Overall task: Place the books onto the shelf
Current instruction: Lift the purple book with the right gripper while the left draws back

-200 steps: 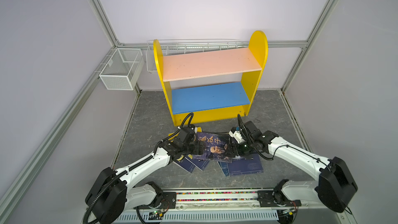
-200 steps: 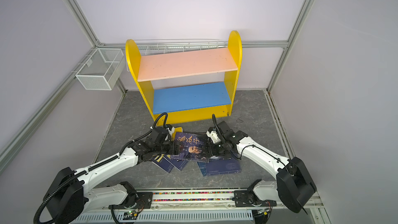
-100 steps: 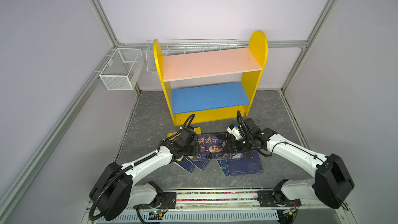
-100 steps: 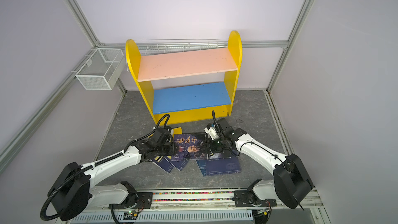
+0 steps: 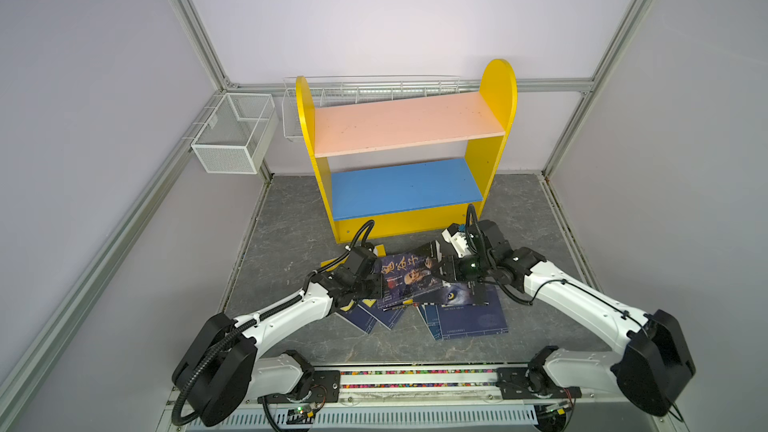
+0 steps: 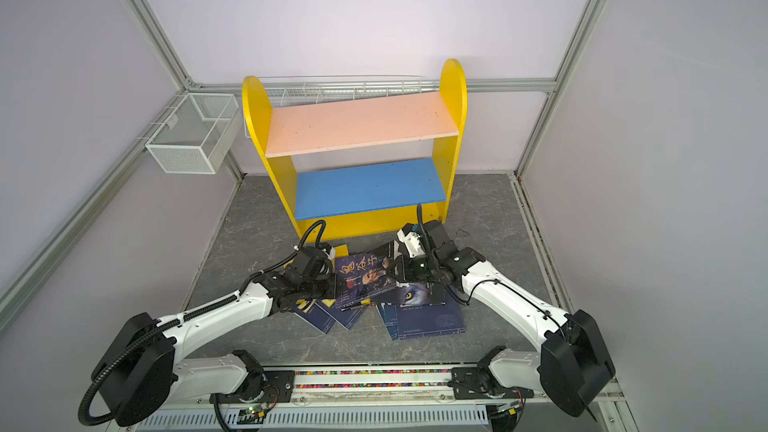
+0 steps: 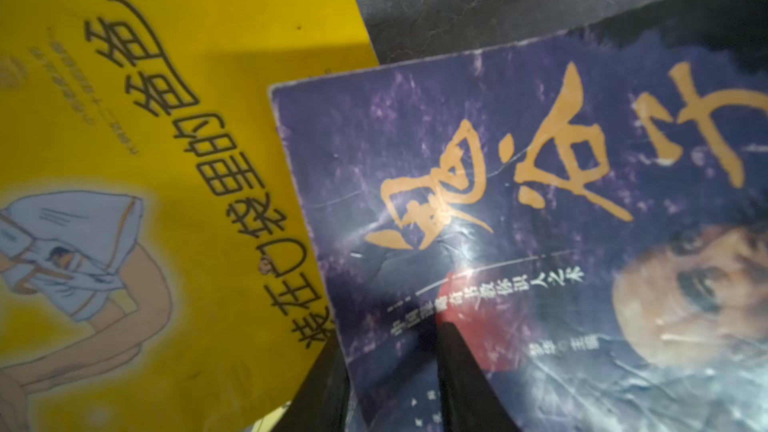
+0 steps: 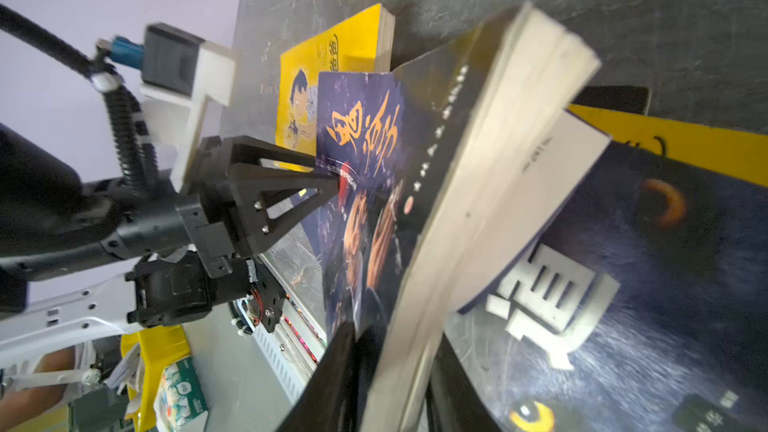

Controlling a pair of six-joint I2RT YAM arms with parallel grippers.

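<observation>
Two grippers grasp one book. The left gripper (image 5: 380, 281) is clenched on the left edge of the portrait book (image 5: 409, 276), one black finger (image 7: 465, 380) lying on the cover and the other under it. The right gripper (image 5: 439, 273) is clenched on the opposite side, with the cream page block between its two fingers. This portrait book has a glossy, creased dark purple cover with three large orange characters and a man's face. It is held tilted above the pile.

The other books lie flat and overlapping on the grey stone-patterned table (image 5: 291, 234), just in front of the shelf (image 5: 491, 89). At least seven books can be told apart; the overlap hides an exact count. One is a wolf book (image 5: 453, 296) with a yellow eye and one is a yellow cartoon book (image 7: 145, 160). Two navy books (image 5: 365, 318) lie under the left arm and two more navy books (image 5: 469, 320) lie under the wolf cover.

The shelf has two yellow round-topped side panels, one matte pink board (image 5: 407, 122) above and one blue board (image 5: 403, 189) below. Two white wire baskets hang on the walls: a box-shaped mesh basket (image 5: 232, 135) and a long wire basket (image 5: 374, 89) behind the shelf.
</observation>
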